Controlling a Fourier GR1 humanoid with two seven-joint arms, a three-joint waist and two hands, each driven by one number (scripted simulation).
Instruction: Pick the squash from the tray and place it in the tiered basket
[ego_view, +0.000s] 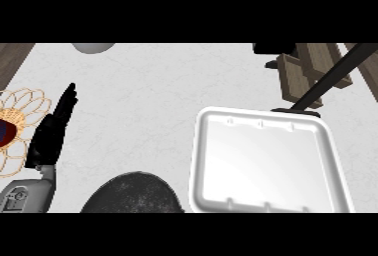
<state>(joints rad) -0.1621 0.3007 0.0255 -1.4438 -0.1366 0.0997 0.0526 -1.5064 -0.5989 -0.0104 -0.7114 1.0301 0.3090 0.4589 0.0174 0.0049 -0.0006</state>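
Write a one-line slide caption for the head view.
Left hand open beside the wire basket; white tray at right with no squash visible.

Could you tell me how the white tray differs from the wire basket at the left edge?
The tray is solid white with rounded corners; the wire basket is open golden wire in petal-like loops. The tray shows almost whole and looks empty; the basket is cut off by the view's edge and holds something red and blue. Both rest on the counter.

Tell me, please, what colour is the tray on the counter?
White: the tray is plain glossy white with a raised rim, seen best in the head view.
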